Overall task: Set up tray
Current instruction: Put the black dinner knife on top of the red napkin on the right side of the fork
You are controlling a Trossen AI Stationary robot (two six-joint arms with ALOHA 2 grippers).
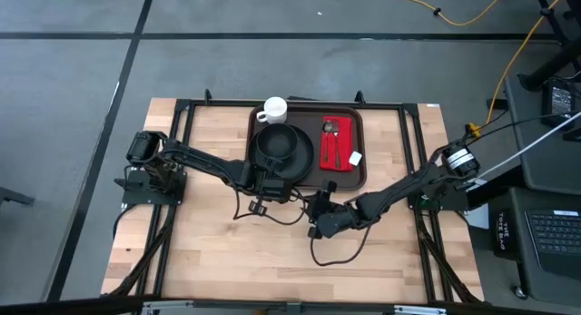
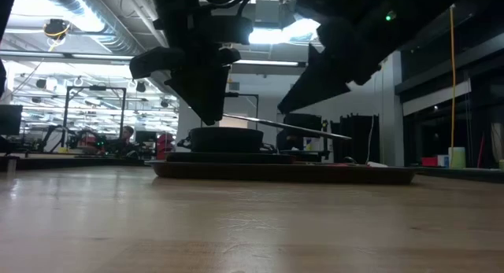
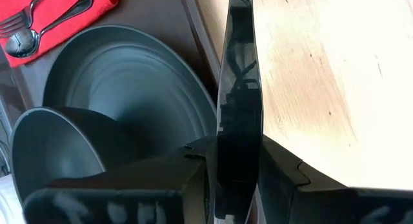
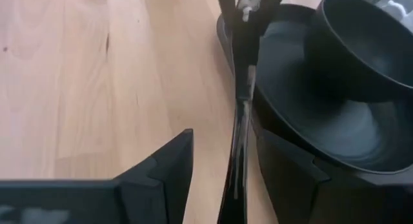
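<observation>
Dark brown plastic, broad and rectangular with rounded corners and a raised rim: the tray (image 1: 355,181) (image 2: 370,175), lying flat at the far middle of the wooden table (image 1: 209,242). Seen from the low camera only as a thin dark slab, its load mostly lost in shadow.

On it, a round black plate (image 1: 298,162) with a black bowl (image 1: 277,142) inside, a white mug (image 1: 275,108) at the far left corner, and a red napkin (image 1: 344,161) on the right side, bearing a spoon (image 3: 19,43) and a fork (image 3: 13,20).

Hard to name: a thin dark glossy piece (image 3: 239,88) (image 4: 242,121) (image 2: 287,125), seen edge-on from both wrists and as a slanted line above the tray from the low camera (blade, strip or something else, cannot tell).

Pinched narrowly on that piece, the left gripper (image 1: 270,181) (image 3: 235,179), over the tray's near rim beside the plate.

Just off the tray over bare wood, the right gripper (image 1: 318,211) (image 4: 222,166), fingers partly open around the same piece, with clear daylight at one finger.
</observation>
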